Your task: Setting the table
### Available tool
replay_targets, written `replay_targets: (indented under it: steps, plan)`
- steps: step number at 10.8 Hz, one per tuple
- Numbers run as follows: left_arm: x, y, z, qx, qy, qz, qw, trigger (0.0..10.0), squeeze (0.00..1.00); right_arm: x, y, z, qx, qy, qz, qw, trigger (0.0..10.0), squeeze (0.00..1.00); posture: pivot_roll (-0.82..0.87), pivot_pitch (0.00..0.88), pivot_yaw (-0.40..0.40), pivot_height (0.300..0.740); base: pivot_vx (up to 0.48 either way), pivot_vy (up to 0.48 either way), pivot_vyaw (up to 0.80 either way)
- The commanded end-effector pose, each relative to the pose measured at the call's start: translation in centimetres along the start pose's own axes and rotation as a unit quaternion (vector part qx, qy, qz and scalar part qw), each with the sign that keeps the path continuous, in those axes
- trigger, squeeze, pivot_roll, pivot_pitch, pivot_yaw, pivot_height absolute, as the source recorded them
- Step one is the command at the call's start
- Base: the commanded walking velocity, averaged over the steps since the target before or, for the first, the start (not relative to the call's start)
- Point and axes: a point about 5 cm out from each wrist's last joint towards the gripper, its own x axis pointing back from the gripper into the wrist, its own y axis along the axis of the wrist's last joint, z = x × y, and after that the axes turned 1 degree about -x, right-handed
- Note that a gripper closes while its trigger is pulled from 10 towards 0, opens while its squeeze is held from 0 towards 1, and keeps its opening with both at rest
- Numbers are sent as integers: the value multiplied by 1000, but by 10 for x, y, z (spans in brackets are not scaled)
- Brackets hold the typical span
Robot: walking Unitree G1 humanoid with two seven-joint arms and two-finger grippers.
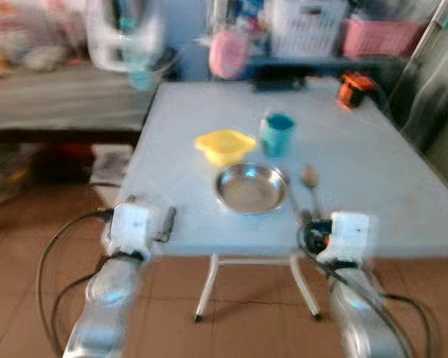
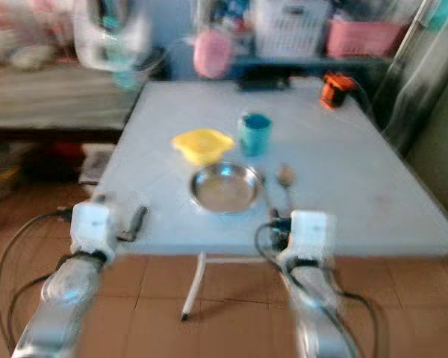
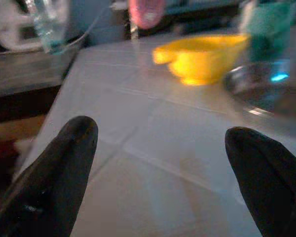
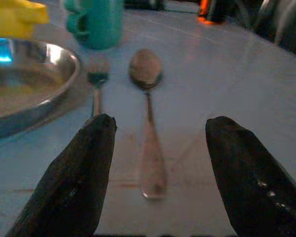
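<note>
Steel plate (image 1: 251,188) near the front edge of the pale blue table (image 1: 373,171). Yellow bowl (image 1: 224,145) and teal mug (image 1: 277,133) behind the plate; fork (image 4: 95,91) and spoon (image 4: 147,98) just right of it. Right gripper (image 4: 158,148), fingers apart, over the spoon handle; left gripper (image 3: 160,163), fingers apart, left of the plate

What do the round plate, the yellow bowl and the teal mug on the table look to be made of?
Plate: polished metal, probably stainless steel, with mirror-like glints. Yellow bowl: likely plastic, opaque, even colour, soft sheen. Teal mug: probably plastic too, smooth and uniform, though the blur leaves ceramic possible.
</note>
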Motion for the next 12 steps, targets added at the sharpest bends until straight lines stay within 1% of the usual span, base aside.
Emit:
replay_targets:
  steps: [1, 3, 4, 7, 8, 9, 10, 11, 12]
  plan:
    - [4, 1, 12, -18, 18, -2, 1000, 10000, 0, -1, 7, 10, -8, 12, -14, 1000, 10000, 0, 76, 0, 33, 740, 0, 0, 0]
    - [7, 0, 9, -12, 25, -2, 1000, 10000, 0, -1, 7, 10, -4, 15, -16, 1000, 10000, 0, 78, 0, 26, 740, 0, 0, 0]
    - [7, 0, 10, -13, 33, -3, 999, 10000, 0, -1, 8, 10, -4, 19, -18, 1000, 10000, 0, 81, 0, 23, 740, 0, 0, 0]
    - [8, 2, 10, -16, 32, -7, 999, 10000, 0, -6, 16, 11, -12, 26, -28, 999, 10000, 0, 87, 0, 16, 740, 0, 0, 0]
    - [8, 3, 8, 4, 13, -4, 1000, 10000, 0, -10, 20, 9, -29, 24, -28, 999, 10000, 0, 87, 0, 16, 740, 0, 0, 0]
    - [7, 5, 1, 34, -44, -3, 998, 10000, 0, -17, 28, 7, -39, 26, -33, 998, 10000, 0, 82, 0, 13, 740, 0, 0, 0]
    - [6, 6, 0, 32, -53, -4, 998, 10000, 0, -20, 32, 8, -41, 29, -34, 998, 10000, 0, 81, 0, 8, 740, 0, 0, 0]
    - [5, 10, -2, 27, -81, -3, 996, 10000, 0, -27, 39, 9, -55, 34, -32, 997, 10000, 0, 79, 0, 4, 740, 0, 0, 0]
    - [6, 12, -5, 22, -103, -4, 994, 10000, 0, -29, 42, 10, -73, 33, -27, 996, 10000, 0, 79, 0, 4, 740, 0, 0, 0]
